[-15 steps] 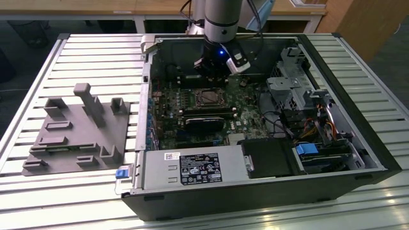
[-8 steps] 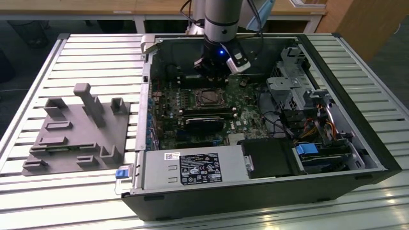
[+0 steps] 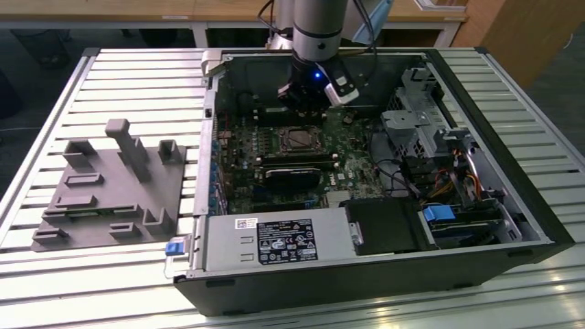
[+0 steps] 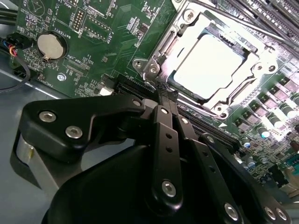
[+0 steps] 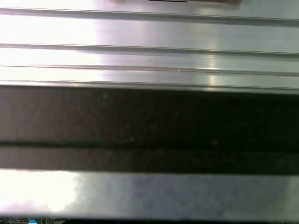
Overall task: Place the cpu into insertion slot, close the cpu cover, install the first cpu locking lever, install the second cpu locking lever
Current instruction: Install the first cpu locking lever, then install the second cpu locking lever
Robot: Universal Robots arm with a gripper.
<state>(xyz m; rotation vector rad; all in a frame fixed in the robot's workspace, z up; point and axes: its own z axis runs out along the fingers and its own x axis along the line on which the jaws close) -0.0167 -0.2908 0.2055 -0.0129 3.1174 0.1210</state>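
Hand [image 4: 164, 93] with fingers pressed together, empty, hangs just beside the socket [image 4: 159, 53], where the chip [image 4: 210, 63] sits under its cover [image 4: 243, 91].

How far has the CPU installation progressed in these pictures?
Done: the pale silver square cpu sits in the insertion slot, with the silver metal cpu cover frame lying over its edges. In hand: the black gripper, fingers together, touches the socket's corner. Whether either locking lever is latched cannot be told.
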